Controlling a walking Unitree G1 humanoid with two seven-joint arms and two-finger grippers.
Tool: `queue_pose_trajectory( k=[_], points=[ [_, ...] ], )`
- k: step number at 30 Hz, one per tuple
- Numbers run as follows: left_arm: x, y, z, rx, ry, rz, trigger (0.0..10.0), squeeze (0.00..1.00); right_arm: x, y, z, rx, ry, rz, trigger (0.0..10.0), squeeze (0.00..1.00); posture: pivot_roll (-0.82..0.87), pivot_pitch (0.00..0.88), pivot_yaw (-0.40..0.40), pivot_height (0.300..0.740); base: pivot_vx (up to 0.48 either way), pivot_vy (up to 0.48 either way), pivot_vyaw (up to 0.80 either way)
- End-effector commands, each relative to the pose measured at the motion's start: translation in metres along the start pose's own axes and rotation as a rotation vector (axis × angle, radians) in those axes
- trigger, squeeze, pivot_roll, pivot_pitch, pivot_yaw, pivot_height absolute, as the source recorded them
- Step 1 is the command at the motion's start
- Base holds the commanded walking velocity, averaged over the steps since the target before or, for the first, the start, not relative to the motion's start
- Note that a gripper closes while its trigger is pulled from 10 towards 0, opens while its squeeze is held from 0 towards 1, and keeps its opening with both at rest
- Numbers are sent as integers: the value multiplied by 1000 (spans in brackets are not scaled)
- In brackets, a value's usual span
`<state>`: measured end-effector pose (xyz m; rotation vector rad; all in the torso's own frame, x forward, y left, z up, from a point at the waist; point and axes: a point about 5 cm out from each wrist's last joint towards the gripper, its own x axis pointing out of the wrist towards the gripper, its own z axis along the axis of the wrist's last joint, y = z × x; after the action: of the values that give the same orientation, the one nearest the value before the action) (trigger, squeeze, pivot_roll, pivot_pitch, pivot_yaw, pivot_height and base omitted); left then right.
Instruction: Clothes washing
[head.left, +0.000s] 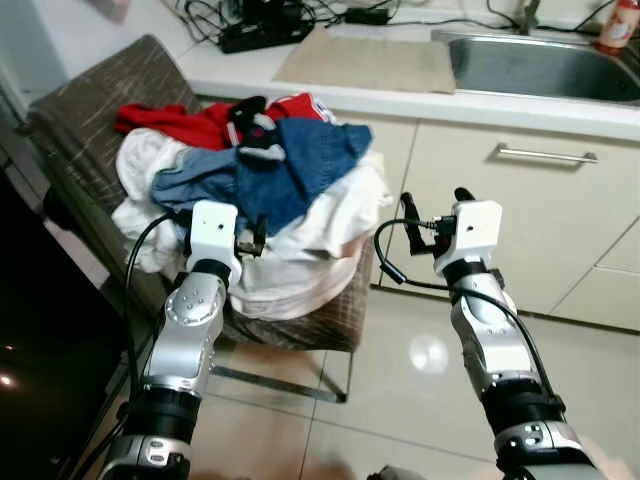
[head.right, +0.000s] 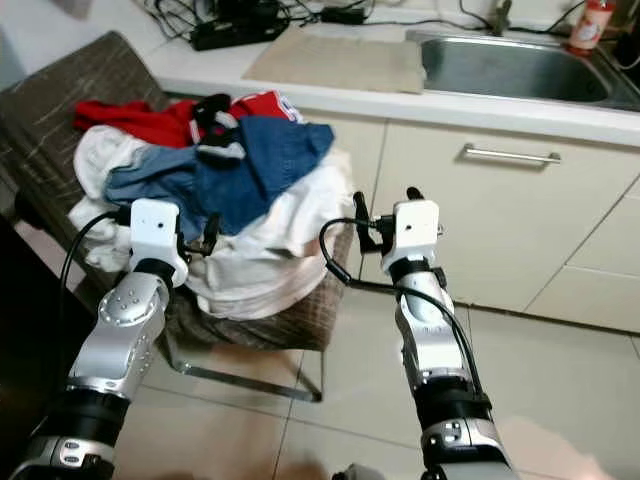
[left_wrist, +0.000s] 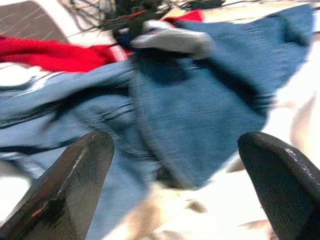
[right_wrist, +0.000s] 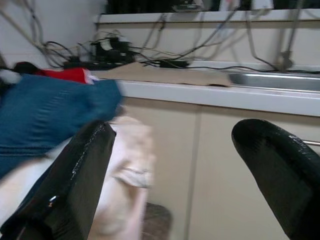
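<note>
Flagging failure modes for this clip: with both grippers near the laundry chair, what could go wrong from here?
The clothes pile is heaped loosely on the chair, white items overhanging its front edge; pulling the blue garment may drag others to the floor. The open left gripper might snag several layers. The open right gripper sits beside the cabinet and could bump it.

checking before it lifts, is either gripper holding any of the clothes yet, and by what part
Nothing is held. The left gripper is open just short of the blue garment on the pile; the right gripper is open beside the chair.

A brown chair (head.left: 90, 95) carried a heap of clothes (head.left: 270, 200) on its seat; the chair stood on tiled floor (head.left: 400, 390).
</note>
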<state>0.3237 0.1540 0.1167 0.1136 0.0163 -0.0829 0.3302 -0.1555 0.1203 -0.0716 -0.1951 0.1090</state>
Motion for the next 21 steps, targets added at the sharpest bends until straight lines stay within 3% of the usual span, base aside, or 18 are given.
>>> queue_pose_trajectory(
  k=[1, 10, 15, 18, 21],
  points=[
    [0, -2, 5, -10, -24, 0, 10000, 0, 0, -4, -2, -4, 14, -15, 10000, 0, -113, 0, 10, 740, 439, 0, 0],
    [0, 2, 7, 11, -31, 42, 10000, 0, 12, -5, 13, -35, -28, -11, 10000, 0, -109, 0, 8, 740, 475, 0, 0],
    [3, 7, 3, 66, 19, 111, 10000, 0, 20, -12, 21, -34, -49, -25, 10000, 0, -108, 0, 9, 740, 0, 0, 0],
    [1, 5, 3, 4, 3, 57, 10000, 0, 17, -13, 15, -36, -19, -16, 10000, 0, -105, 0, 6, 740, 0, 0, 0],
    [0, 1, 6, 17, -21, 33, 10000, 0, 13, -8, 11, -31, -13, 7, 10000, 0, -103, 0, 6, 740, 0, 0, 535]
  ],
)
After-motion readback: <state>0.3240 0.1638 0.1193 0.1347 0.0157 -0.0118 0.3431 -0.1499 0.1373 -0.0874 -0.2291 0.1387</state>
